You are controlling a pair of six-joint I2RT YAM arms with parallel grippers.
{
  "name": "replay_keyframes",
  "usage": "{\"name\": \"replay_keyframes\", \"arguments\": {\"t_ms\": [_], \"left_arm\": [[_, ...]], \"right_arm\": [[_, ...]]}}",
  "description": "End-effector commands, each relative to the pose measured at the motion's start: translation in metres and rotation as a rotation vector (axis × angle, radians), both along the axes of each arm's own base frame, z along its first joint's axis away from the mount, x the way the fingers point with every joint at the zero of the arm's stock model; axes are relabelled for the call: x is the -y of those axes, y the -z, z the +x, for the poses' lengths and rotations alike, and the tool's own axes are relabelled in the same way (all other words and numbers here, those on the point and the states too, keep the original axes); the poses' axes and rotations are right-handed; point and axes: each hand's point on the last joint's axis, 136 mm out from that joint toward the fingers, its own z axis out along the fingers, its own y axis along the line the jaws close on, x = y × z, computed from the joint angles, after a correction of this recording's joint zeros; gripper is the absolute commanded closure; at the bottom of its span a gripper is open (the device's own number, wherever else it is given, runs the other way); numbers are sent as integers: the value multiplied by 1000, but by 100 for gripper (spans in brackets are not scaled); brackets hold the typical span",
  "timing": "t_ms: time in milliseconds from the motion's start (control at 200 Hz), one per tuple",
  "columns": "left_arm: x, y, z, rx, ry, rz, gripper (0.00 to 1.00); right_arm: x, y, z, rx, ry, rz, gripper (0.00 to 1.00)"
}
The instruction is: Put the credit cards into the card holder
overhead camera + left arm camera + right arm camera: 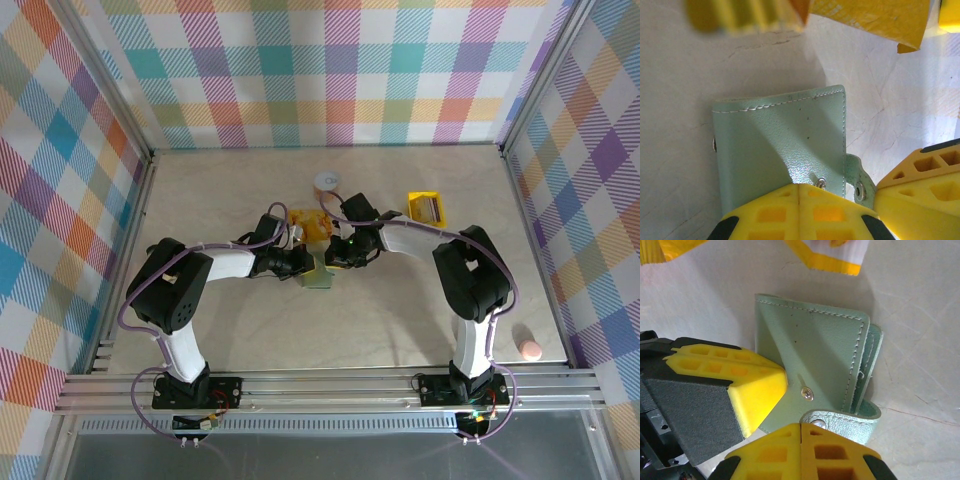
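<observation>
Pale worktop (230, 200) inside plaid walls. Nearest, the left pincer (799, 192) and right pincer (800, 432) meet at the folded green card holder (780, 140), which lies flat mid-worktop. Both pincers are clenched over its middle, the right at the unsnapped strap (842, 420); whether leather is nipped between them cannot be told. Risk: tugging the strap may drag the soft card holder instead of opening it, and the crowded pincers may collide. Beyond: snack packet (308, 226) just behind; yellow tray (411, 205) and white disc (327, 181) farther off.
</observation>
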Motion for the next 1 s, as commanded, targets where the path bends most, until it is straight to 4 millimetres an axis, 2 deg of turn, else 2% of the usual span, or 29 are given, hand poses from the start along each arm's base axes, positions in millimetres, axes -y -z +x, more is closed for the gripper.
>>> {"name": "replay_keyframes", "arguments": {"t_ms": [0,995], "left_arm": [[-2,16,-8,-30,14,32,99],[-2,18,-10,-34,15,24,98]], "right_arm": [[-9,0,-1,-19,-34,26,100],[-23,6,5,-55,-13,76,100]]}}
